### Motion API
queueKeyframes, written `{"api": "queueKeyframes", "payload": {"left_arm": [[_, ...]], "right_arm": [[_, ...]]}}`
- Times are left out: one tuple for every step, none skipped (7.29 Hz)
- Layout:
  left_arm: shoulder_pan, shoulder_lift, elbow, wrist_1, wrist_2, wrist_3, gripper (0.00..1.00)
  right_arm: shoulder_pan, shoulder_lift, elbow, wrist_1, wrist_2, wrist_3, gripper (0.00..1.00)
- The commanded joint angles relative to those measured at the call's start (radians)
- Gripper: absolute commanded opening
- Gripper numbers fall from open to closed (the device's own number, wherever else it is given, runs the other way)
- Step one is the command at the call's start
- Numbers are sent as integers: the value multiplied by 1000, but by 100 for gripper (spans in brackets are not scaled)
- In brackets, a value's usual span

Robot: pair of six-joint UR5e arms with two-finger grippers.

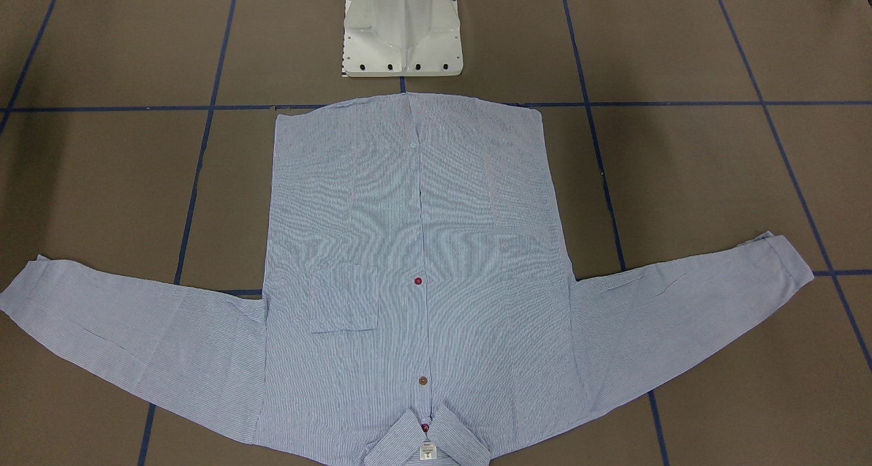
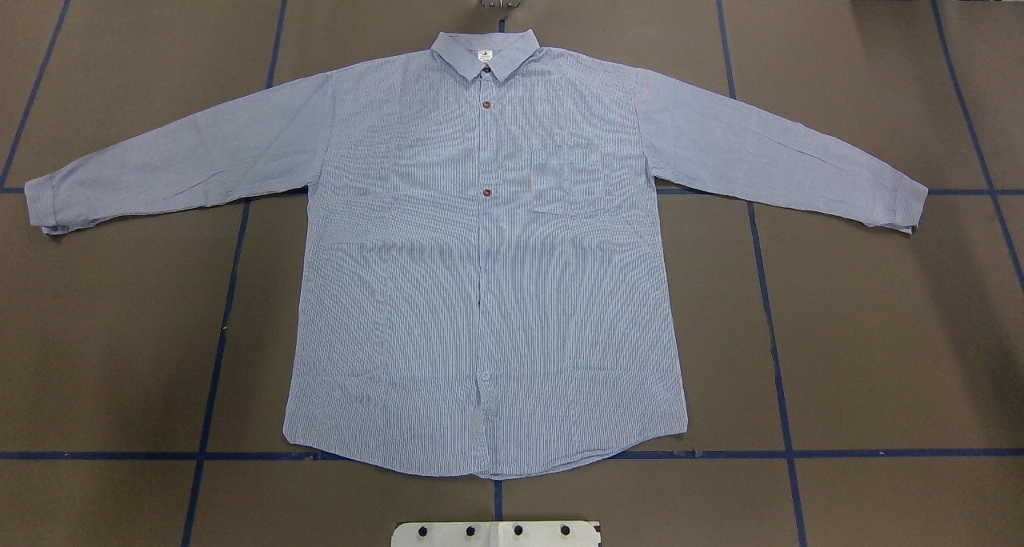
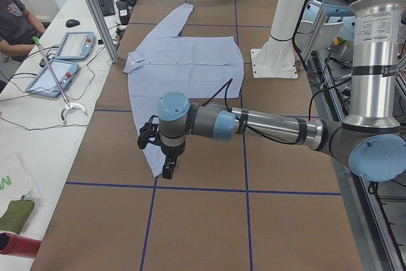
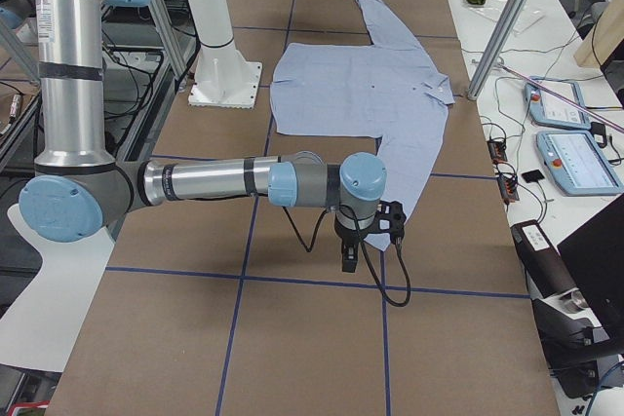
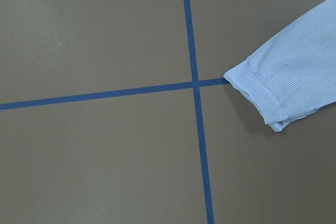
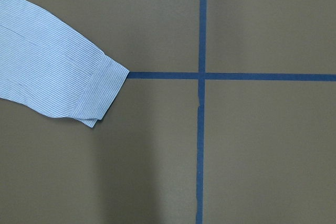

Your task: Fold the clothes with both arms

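The light blue striped shirt (image 2: 480, 275) lies flat and face up on the brown table, buttoned, both sleeves spread out, collar (image 2: 486, 53) away from the robot's base. It also shows in the front-facing view (image 1: 415, 261). In the exterior left view my left gripper (image 3: 168, 169) hangs over the table by the end of the left sleeve; the left wrist view shows that cuff (image 5: 262, 98). In the exterior right view my right gripper (image 4: 348, 258) hangs by the right sleeve's end; the right wrist view shows that cuff (image 6: 100, 87). I cannot tell whether either gripper is open or shut.
The white pedestal base (image 1: 402, 30) stands at the shirt's hem side. Blue tape lines (image 2: 768, 291) cross the brown table cover. A side bench holds tablets (image 3: 63, 61) and cables, with a person (image 3: 13, 17) seated there. Aluminium posts (image 3: 95, 11) stand at the table's far edge.
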Motion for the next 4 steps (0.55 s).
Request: {"api": "queueKeyframes", "payload": {"left_arm": [[5,-16,-19,-66,-20,2,100],[5,-7,24,-118,-20,2,100],[5,-1,27,-169,-18,-5,100],[8,-21,43,-168,-6,-24,100]], "right_arm": [[-28,8,-26,74,33,4,100],[-54,2,-63,201,31,91,100],[-102,0,-136,386,22,233,100],[-174,2,-204,558,-7,328,100]]}}
